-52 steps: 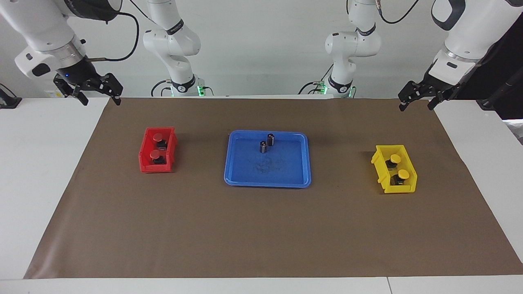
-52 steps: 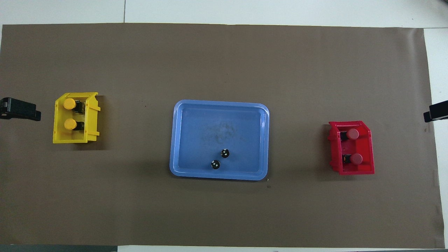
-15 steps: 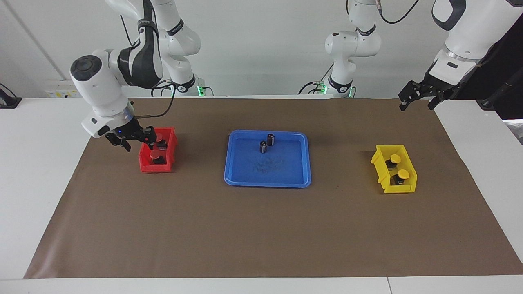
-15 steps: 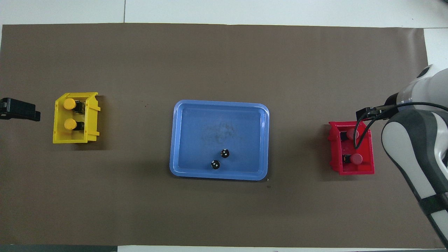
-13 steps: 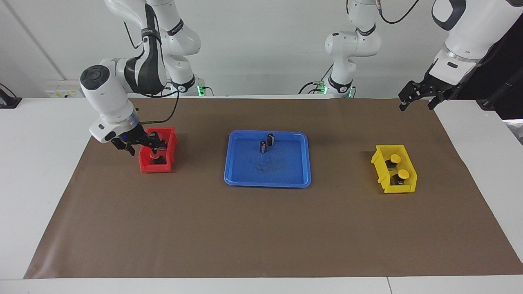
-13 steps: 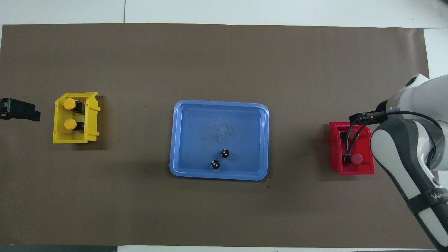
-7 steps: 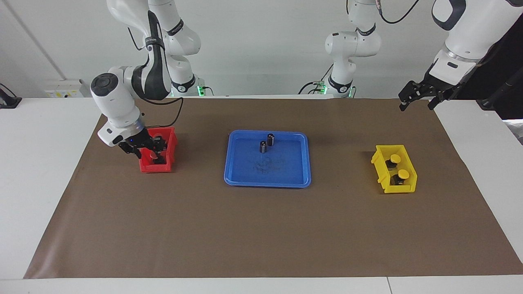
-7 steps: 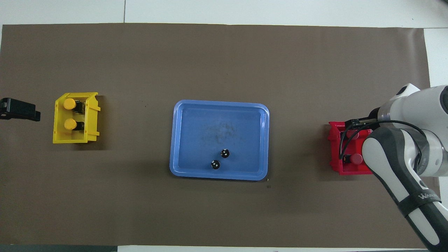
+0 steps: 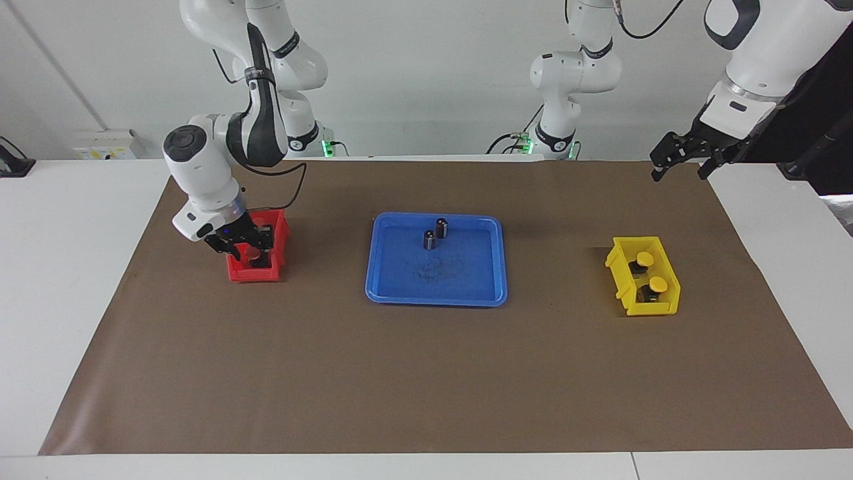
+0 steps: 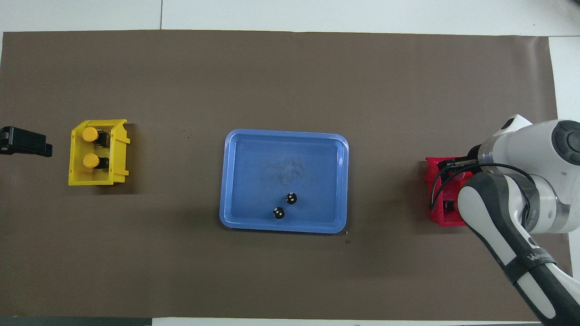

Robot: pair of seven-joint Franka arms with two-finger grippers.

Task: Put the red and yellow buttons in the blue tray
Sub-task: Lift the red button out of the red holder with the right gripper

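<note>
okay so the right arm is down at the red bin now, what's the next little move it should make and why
Probably lower the right pincer a touch more and close on a red button. It sits inside the red bin, whose buttons it and the arm hide in both views, and a grip isn't confirmed. The blue tray holds only two dark cylinders. The left pincer waits over the table's edge.
</note>
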